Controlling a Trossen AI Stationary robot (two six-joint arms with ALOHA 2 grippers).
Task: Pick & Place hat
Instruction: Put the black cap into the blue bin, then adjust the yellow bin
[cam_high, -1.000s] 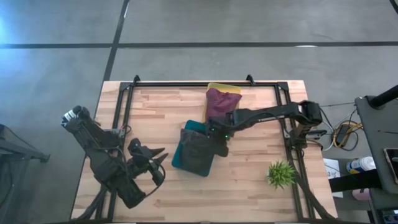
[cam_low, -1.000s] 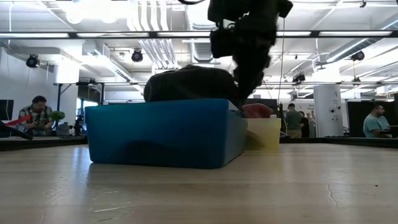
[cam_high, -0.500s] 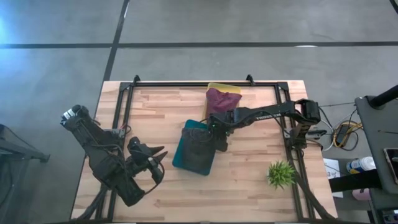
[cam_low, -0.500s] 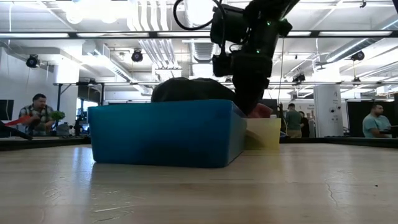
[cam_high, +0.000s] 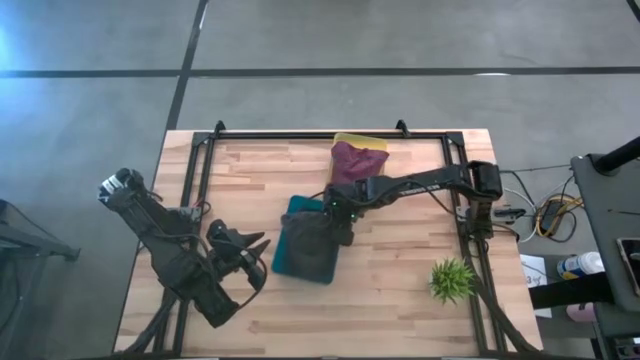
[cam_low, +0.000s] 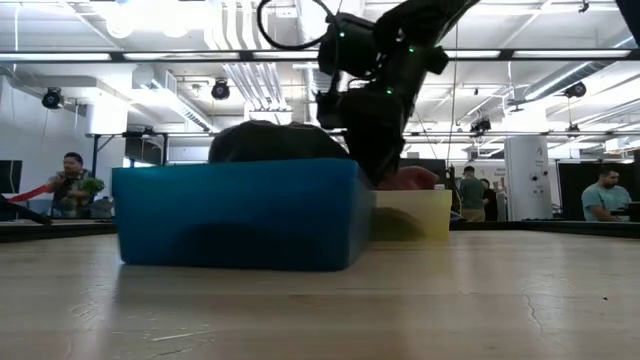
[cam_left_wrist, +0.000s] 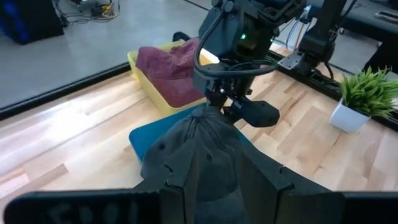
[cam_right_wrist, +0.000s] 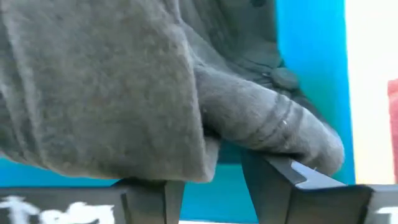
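My right gripper (cam_high: 338, 224) is reached out to mid-table, fingers part open at the dark grey hat (cam_high: 310, 245). Hat sits in the blue bin (cam_high: 296, 206), heaped above its rim in the low view (cam_low: 275, 142). In the right wrist view the fabric (cam_right_wrist: 124, 81) bulges over both fingertips (cam_right_wrist: 277, 180), so actual pad contact is hidden. Blue wall (cam_right_wrist: 308, 68) right behind the hat there.

Bin is mid-table w/ bare wood around it; open room toward the near edge and toward my left side. Yellow bin (cam_high: 358, 140) w/ maroon cloth (cam_high: 352, 162) sits at the far edge, near the blue one; low view can't tell if they touch. Small potted plant (cam_high: 451, 280) near my right-side frame rail, well apart from the bin.

My left gripper (cam_high: 250, 262) waits over the near-left table, fingers apart, pointing at the bin. Left wrist view: own fingers (cam_left_wrist: 186, 180) cover the bin's near part.

People (cam_low: 68, 185) in the room beyond, far off.
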